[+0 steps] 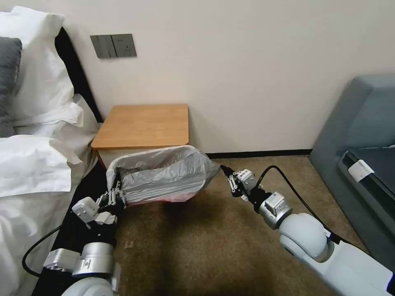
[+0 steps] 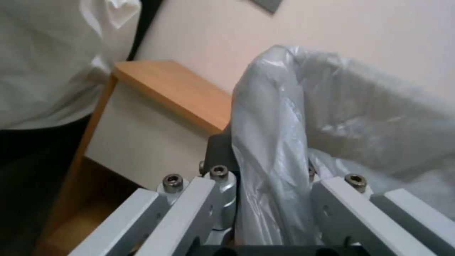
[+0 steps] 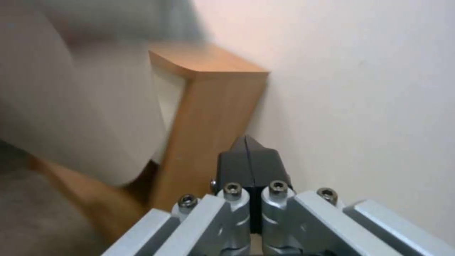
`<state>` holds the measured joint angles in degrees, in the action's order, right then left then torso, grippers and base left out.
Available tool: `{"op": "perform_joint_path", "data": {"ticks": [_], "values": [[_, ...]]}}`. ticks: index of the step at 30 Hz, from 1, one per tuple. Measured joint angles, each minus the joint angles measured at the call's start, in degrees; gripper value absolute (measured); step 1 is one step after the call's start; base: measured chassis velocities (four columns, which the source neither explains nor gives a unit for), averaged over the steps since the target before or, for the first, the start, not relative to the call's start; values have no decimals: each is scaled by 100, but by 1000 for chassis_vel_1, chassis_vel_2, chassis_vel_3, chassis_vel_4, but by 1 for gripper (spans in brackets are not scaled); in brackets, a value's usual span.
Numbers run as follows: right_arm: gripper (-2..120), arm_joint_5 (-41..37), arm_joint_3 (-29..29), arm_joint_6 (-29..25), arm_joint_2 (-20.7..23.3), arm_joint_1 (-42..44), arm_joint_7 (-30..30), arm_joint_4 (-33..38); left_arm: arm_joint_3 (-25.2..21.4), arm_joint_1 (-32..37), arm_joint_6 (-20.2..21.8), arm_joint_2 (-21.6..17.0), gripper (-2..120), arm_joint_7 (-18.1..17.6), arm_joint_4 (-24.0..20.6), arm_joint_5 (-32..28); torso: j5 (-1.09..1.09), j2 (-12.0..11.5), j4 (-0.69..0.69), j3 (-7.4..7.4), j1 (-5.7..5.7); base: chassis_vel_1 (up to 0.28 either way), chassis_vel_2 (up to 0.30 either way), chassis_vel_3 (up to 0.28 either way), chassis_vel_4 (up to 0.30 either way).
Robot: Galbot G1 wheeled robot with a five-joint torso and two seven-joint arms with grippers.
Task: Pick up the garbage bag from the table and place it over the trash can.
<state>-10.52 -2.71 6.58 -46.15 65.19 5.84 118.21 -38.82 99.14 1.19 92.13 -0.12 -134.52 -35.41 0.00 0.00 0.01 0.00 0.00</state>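
- We are at the fitting step: the bag [image 1: 162,172] hangs spread open in front of the table [image 1: 144,125], over where the can should stand, the can itself hidden.
- Left gripper [image 1: 116,196] grasps the bag's near rim.
- Right gripper [image 1: 227,174] is clenched empty, just beside the bag's far corner.
- Next, we judge, the rim needs pulling down evenly.
- We read no writing anywhere.

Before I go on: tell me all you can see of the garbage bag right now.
The garbage bag is thin, crinkly, translucent grey plastic with a pinkish tint low down. Its mouth is open and spread out in front of the table; the trash can itself is hidden under it. The left claw is shut on its near-left edge, plastic pinched between the fingers. The right claw, shut, sits at the right corner without holding plastic.
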Motion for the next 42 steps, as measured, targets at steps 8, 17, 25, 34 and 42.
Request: {"op": "perform_joint_path", "data": {"ticks": [8,17,25,34,42], "values": [[10,957,-373,-591,-149,710,-73,256,-52,-70,87,0,8,-117,80,15,-1,0,0,0,0,0,0,0,0],[43,2660,-766,-1802,-419,1251,-639,123,-52,-103,199,0,8,-258,95,31,-1,0,-1,-1,0,0,0,0,0],[76,4441,-670,-2516,-756,912,-352,-267,20,-55,226,0,8,-283,72,47,-1,0,0,0,0,0,0,0,0],[99,4974,-485,-2559,-982,668,-172,-378,90,-28,242,0,8,-289,66,108,0,0,-1,0,0,0,0,0,0],[74,4926,-404,-2485,-967,534,-193,-405,116,-2,242,0,8,-288,49,118,-1,0,0,0,0,0,0,0,0]]}}
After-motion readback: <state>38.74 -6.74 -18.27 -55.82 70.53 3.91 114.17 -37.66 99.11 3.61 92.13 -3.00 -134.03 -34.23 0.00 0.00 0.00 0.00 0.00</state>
